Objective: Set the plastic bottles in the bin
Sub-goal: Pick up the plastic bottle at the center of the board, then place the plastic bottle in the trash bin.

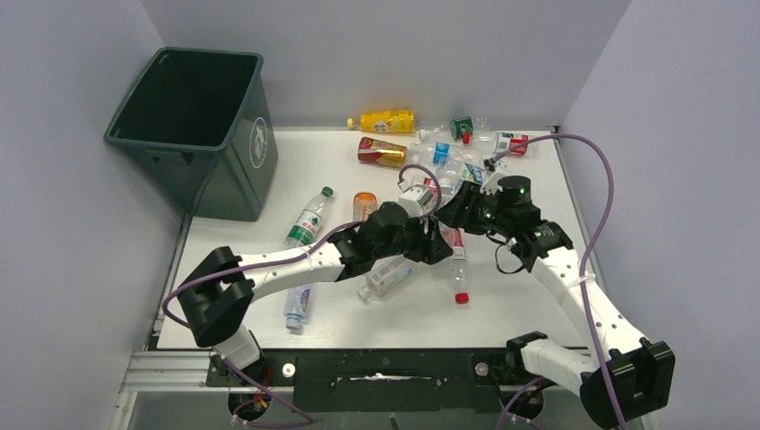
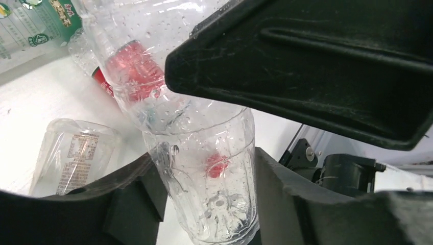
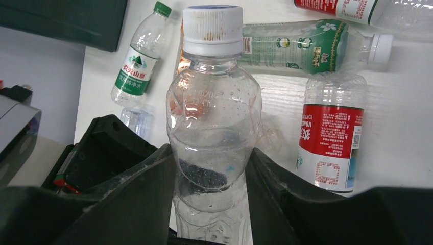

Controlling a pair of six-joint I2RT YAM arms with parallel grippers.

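The bin [image 1: 246, 170] stands at the far left corner of the table [image 1: 520, 296], well apart from both arms. Bottles [image 1: 307, 219] lie scattered between it and the grippers, with more heaped at the far right.

The left gripper [image 2: 204, 204] is closed partway on a clear bottle [image 2: 204, 168], a finger pressed to each side near its base. Just beside it, the right gripper [image 3: 212, 204] clamps a white-capped bottle [image 3: 212, 102] high on its body. Whether these are one and the same bottle, I cannot tell.

The arms crowd each other at mid-table, so one should probably move first. The left arm looks better placed to go. Its load should rise above the lying bottles, then above the bin's tall rim, before release over the opening. The thin, wet-looking plastic may slip or buckle, so the grip should be firm and the swing gentle.
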